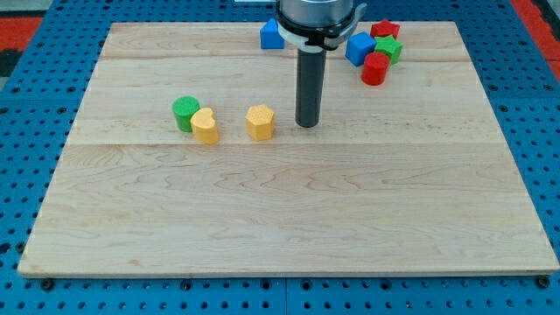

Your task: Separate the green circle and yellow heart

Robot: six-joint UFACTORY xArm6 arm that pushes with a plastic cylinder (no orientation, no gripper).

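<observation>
Green circle (185,113), short upright cylinder, flat on the surface (289,219) at the view's left, touching the yellow heart (206,126), also lying flat, just to its lower right from where I stand.

Green circle (185,113) seemingly touches yellow heart (205,126); my tip (306,124) well right.

No readable text, labels, brands, numbers or signs appear anywhere in this view.
</observation>
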